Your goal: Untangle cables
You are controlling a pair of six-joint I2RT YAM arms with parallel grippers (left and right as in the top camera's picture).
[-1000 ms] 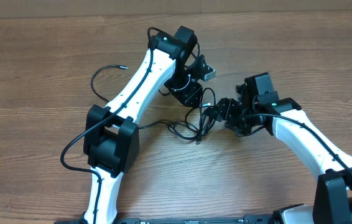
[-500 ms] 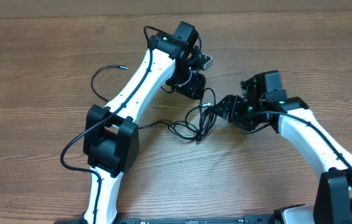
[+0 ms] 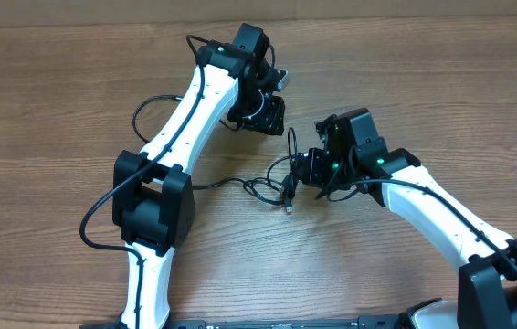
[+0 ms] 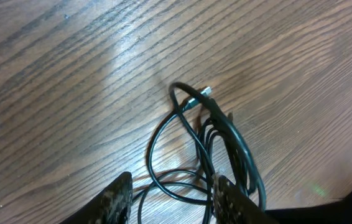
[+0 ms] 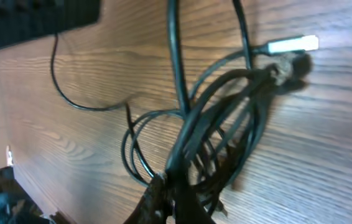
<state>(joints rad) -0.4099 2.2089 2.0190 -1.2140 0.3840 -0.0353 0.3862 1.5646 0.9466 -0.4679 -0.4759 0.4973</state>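
The cables [image 3: 281,185] lie on the wooden surface [image 3: 58,183] between the two arms. They form a small knot of thin black loops, with one strand running left toward the left arm. They look light, limp and a little springy, so pulling one strand will likely drag the whole knot along. The left fingers [image 4: 119,198] hang spread just above the loops, pinching nothing. A single outer loop, or the silver-tipped plug [image 4: 204,92], seems the best hold. The right fingers [image 5: 163,198] are pressed together on the bunched strands, probably close to the knot, though that view is blurred. No container is in sight.
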